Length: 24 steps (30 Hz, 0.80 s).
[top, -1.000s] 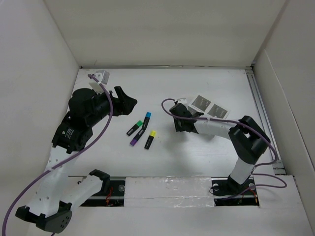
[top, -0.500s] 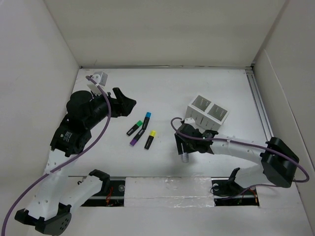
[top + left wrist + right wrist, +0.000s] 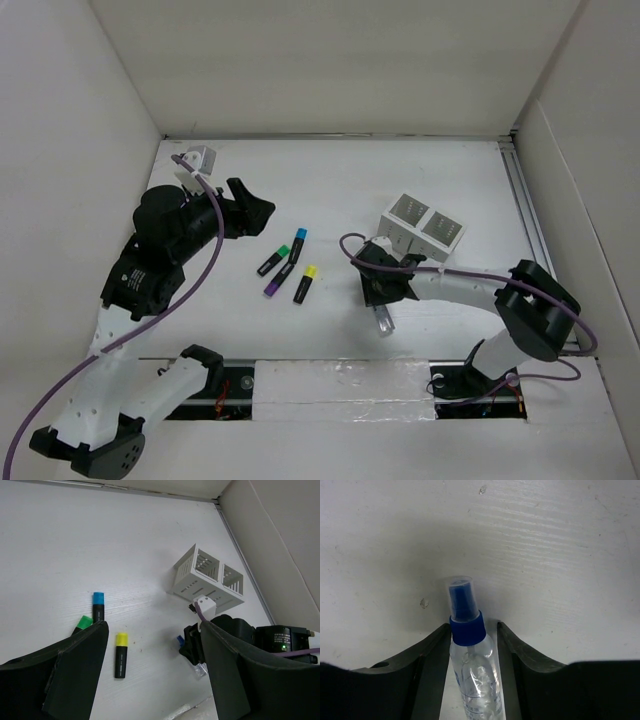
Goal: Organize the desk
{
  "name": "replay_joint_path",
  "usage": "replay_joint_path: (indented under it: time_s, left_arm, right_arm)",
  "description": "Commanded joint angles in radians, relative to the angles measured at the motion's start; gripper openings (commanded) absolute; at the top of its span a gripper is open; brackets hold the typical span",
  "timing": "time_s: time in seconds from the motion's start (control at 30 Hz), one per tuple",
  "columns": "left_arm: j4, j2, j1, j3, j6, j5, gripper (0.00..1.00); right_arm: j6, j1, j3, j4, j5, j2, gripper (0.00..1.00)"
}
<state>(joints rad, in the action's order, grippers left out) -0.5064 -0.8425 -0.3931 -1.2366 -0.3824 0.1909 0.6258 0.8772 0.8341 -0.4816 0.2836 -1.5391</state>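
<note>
Presently listed, by item:

1. Large flat matte white desk (image 3: 400, 170), faintly grained, enclosed by plain white panel walls. It fills the floor of the overhead view, and every item below lies on or over it.

2. Small cylindrical spray bottle (image 3: 472, 675) of clear plastic, with a blue screw collar and a transparent cap over a blue nozzle. It is low over the desk, just near of the holder box, nozzle end pointing toward the far edge.

3. Right gripper (image 3: 382, 288), matte black. Its fingers (image 3: 427, 655) are pressed in on either side of the bottle's clear body.

4. White two-compartment holder box (image 3: 422, 225), square-celled, with slotted side walls. It sits right of centre, just beyond the right gripper.

5. Four stubby highlighters with black barrels, clustered left of centre:
   - green-capped highlighter (image 3: 272, 260)
   - blue-capped highlighter (image 3: 297, 245)
   - purple-capped highlighter (image 3: 278, 281)
   - yellow-capped highlighter (image 3: 305, 283)

6. Left gripper (image 3: 255, 210), matte black, with broad flat fingers spread wide and holding nothing. It hangs above the desk just left of the highlighters.

7. Small pale cube (image 3: 203, 157) near the far-left corner.
</note>
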Motion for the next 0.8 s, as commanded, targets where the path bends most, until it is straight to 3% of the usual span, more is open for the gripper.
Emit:
replay_joint_path:
  time_s: [0.0,0.03,0.13,0.27,0.33,0.6,0.77]
  left_arm:
    - [0.034,0.003,-0.004,-0.001,0.008,0.008,0.71]
    - [0.042,0.002,-0.004,-0.003,0.008,0.01,0.71]
    - [0.043,-0.009,-0.004,-0.011,0.01,0.018,0.71]
    - [0.042,-0.004,-0.004,-0.012,0.013,0.012,0.71]
    - [0.04,-0.003,-0.004,-0.011,0.013,0.01,0.71]
    - [0.049,-0.009,-0.004,-0.006,0.005,0.024,0.71]
    - [0.062,-0.015,-0.004,-0.001,-0.004,0.039,0.71]
  right_arm:
    - [0.012,0.006,-0.01,0.037,0.018,0.005,0.47]
    - [0.006,0.006,-0.003,0.032,0.037,-0.004,0.46]
    - [-0.02,0.006,0.034,0.012,0.061,-0.042,0.33]
    - [-0.029,-0.003,0.043,0.008,0.068,-0.035,0.07]
    - [-0.029,-0.003,0.054,-0.002,0.068,-0.012,0.02]
    - [-0.092,-0.09,0.25,-0.083,0.071,0.206,0.0]
    - [-0.147,-0.243,0.376,-0.074,0.055,0.319,0.0]
